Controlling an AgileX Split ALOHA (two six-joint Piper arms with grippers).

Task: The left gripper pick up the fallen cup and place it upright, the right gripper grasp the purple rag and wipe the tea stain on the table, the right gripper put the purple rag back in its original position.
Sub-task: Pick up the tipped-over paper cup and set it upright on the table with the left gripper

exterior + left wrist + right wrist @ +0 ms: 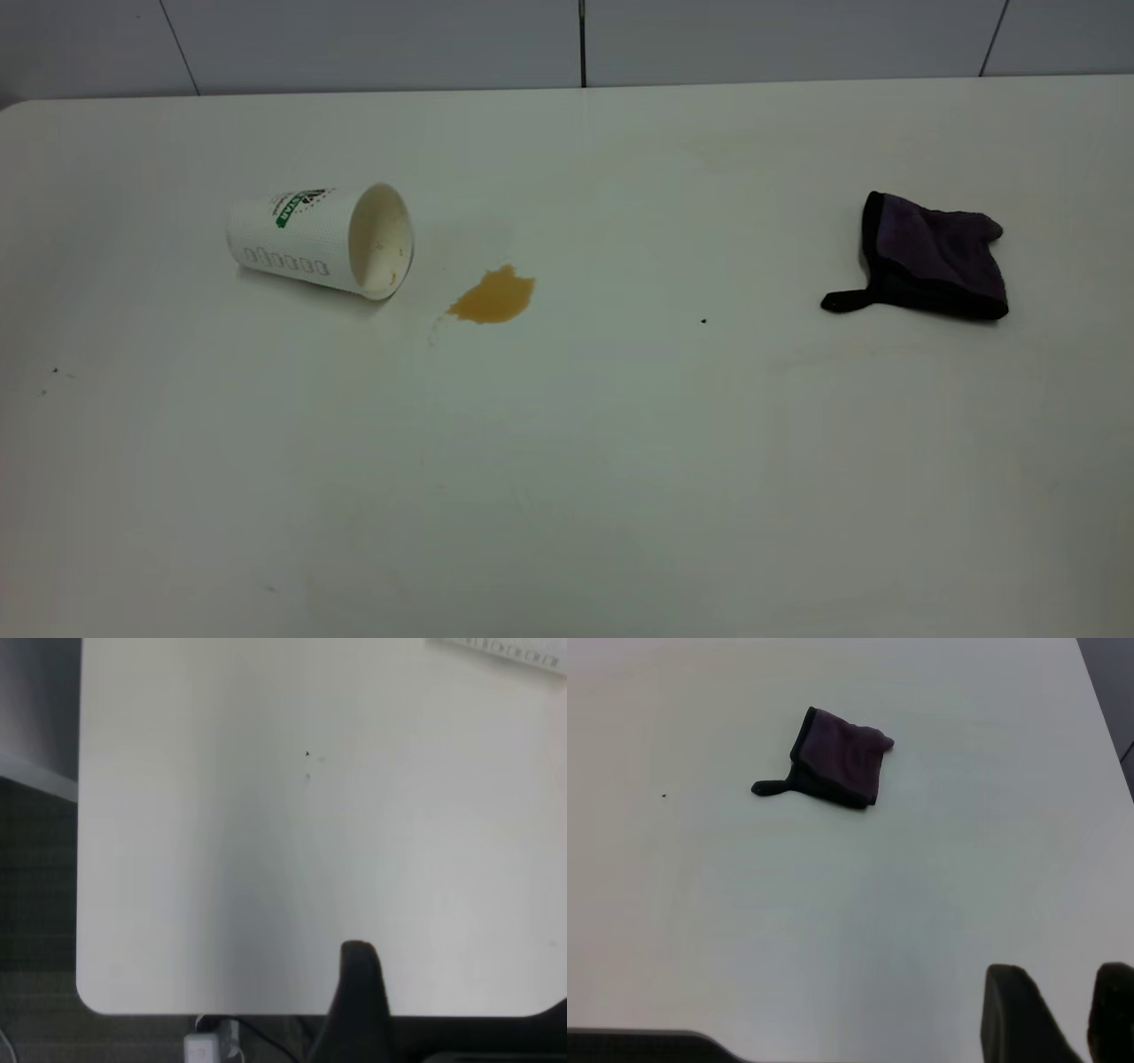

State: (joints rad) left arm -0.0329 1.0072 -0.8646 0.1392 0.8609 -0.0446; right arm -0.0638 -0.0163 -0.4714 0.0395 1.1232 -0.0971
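Note:
The cup lies on its side at the left of the table, with its mouth facing right. A sliver of it shows in the left wrist view. The tea stain lies just right of the cup's mouth. The purple rag lies flat at the far right and also shows in the right wrist view. Neither arm shows in the exterior view. My left gripper hangs over the table's near edge, far from the cup, with one finger showing and wide bare space beside it. My right gripper is empty, its fingers slightly apart, well short of the rag.
A tiny black speck lies between the stain and the rag. The table's rounded corner and edge show in the left wrist view, with a plug and cable below. A grey panelled wall stands behind the table.

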